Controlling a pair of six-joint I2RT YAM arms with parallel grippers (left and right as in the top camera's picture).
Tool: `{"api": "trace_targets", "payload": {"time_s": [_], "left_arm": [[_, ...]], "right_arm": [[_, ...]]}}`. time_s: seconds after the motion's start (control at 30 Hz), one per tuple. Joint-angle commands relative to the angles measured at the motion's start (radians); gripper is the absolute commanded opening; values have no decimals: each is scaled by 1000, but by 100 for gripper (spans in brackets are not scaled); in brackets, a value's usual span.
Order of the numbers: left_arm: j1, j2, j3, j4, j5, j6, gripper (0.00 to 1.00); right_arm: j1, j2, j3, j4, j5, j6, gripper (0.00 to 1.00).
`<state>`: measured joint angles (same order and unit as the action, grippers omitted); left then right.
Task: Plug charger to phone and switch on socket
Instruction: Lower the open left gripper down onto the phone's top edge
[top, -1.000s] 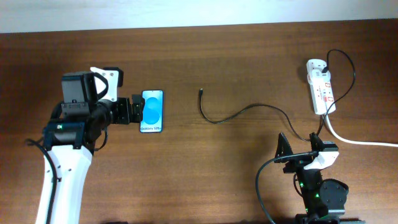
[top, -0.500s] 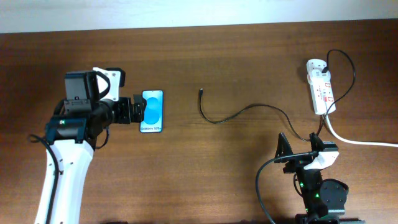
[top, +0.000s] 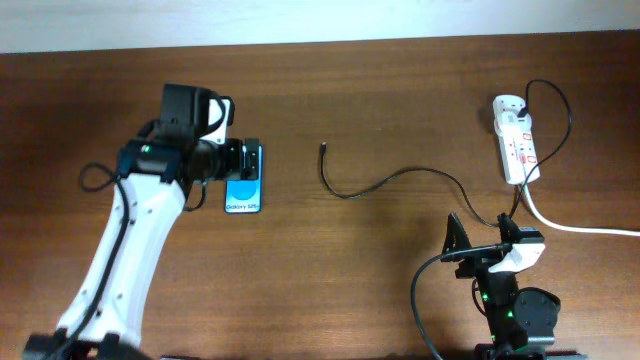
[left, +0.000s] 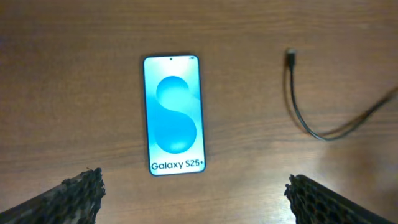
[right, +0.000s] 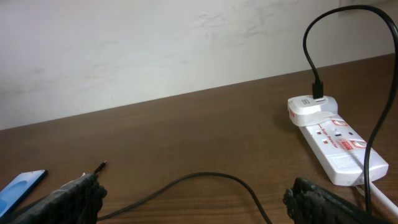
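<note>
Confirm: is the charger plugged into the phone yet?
Unplugged. The charger tip lies loose, apart from the phone, with a clear gap between them.

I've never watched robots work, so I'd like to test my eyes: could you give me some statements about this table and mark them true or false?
1. The phone has a lit blue screen. True.
2. The charger is plugged into the phone. False: its tip lies on the table, apart from the phone.
3. The left gripper is open. True.
4. The right gripper holds the socket. False: it is open and away from the socket.
</note>
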<state>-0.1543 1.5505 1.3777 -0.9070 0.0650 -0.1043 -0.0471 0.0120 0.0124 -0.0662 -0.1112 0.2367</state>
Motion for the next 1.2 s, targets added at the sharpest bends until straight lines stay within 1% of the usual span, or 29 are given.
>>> {"api": "trace_targets", "payload": {"time_s": [0.0, 0.1, 0.23, 0.37, 1.17], "left_arm": [[-5, 89, 56, -26, -35, -68, 100], [-23, 150, 100, -68, -42, -68, 100], [-48, 227, 148, -124, -98, -90, 100], [-57, 268, 156, -128, -100, -105, 100], [-57, 275, 156, -149, -80, -119, 100]], "right_arm": [[-6, -8, -7, 1, -12, 8, 98], [-6, -8, -7, 1, -12, 8, 98], [-6, -8, -7, 1, -13, 8, 98], [-6, -8, -7, 1, -12, 8, 98], [-6, -8, -7, 1, -12, 8, 98]]}}
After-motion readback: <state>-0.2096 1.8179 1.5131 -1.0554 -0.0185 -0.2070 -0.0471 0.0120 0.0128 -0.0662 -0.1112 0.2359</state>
